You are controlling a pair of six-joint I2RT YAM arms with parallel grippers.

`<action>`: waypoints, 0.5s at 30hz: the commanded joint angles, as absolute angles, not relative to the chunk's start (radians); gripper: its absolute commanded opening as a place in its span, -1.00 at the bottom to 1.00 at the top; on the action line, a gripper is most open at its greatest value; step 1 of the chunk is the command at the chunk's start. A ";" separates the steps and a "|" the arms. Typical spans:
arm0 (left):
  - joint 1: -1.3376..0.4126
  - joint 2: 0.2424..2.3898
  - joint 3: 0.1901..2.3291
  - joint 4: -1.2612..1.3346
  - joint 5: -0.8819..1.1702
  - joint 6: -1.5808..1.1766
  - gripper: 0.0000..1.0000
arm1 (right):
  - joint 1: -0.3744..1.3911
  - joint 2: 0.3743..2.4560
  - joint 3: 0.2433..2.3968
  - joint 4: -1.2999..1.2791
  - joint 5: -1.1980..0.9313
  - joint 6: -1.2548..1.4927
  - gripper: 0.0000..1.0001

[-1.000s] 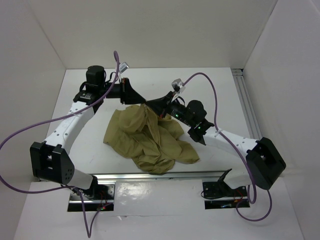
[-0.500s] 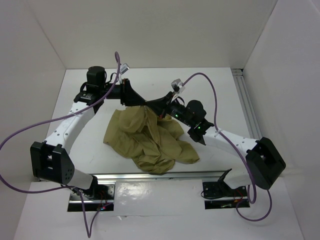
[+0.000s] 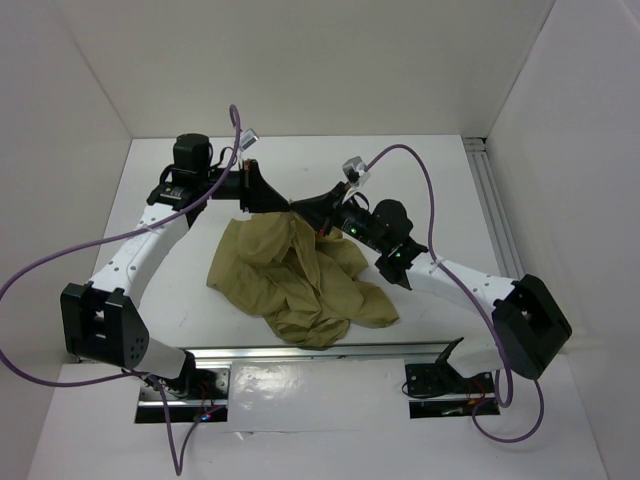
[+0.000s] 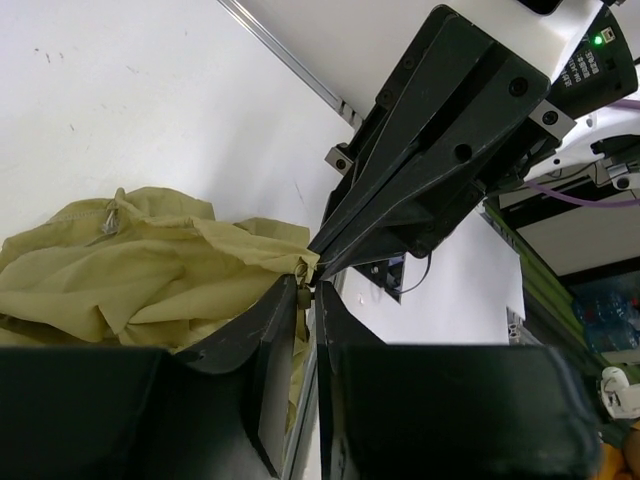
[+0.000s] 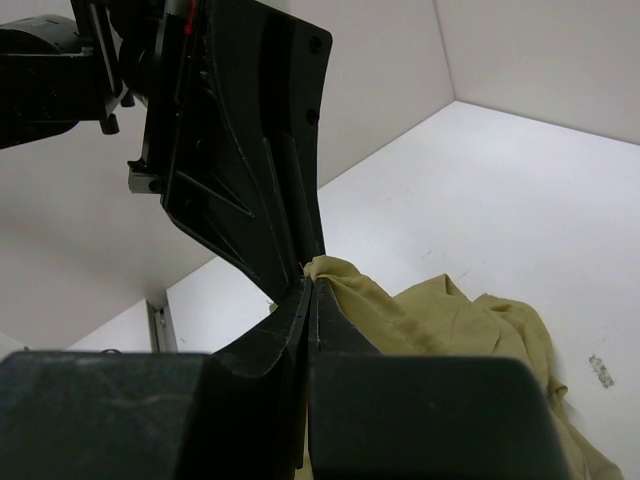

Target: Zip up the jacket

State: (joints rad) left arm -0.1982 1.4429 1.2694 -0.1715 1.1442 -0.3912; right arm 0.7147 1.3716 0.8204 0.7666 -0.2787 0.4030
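Note:
The olive-tan jacket (image 3: 300, 280) lies crumpled mid-table, with its far edge lifted. My left gripper (image 3: 284, 205) and right gripper (image 3: 298, 209) meet tip to tip at that lifted edge. In the left wrist view my left gripper (image 4: 308, 290) is pinched on a small zipper piece and a fold of the jacket (image 4: 130, 270), and the right gripper's fingers (image 4: 430, 150) are right in front of it. In the right wrist view my right gripper (image 5: 312, 285) is shut on the edge of the jacket (image 5: 450, 320), and the left gripper's fingers (image 5: 250, 150) touch its tips.
White walls enclose the table on the left, back and right. A metal rail (image 3: 330, 352) runs along the near edge and another rail (image 3: 495, 215) runs along the right side. Purple cables (image 3: 420, 170) loop above both arms.
My left gripper has edged slightly right, closer to the right gripper's tips. The jacket and the right arm have barely moved.

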 commanded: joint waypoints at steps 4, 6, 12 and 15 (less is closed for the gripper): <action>-0.202 1.446 1.267 -0.164 1.207 -0.364 -0.69 | 0.716 1.368 0.883 0.796 -0.270 0.396 -1.00; -0.202 1.447 1.267 -0.164 1.207 -0.364 -0.78 | 0.716 1.368 0.884 0.796 -0.270 0.396 -1.00; -0.193 1.447 1.267 -0.164 1.207 -0.383 -1.00 | 0.716 1.368 0.884 0.776 -0.261 0.396 -0.98; -0.184 1.447 1.267 -0.155 1.198 -0.383 -1.00 | 0.716 1.347 0.884 0.767 -0.230 0.396 -0.64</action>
State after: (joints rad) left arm -0.1902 1.4441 1.2694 -0.1711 1.1538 -0.3935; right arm 0.7151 1.3716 0.8291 0.7547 -0.2749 0.4049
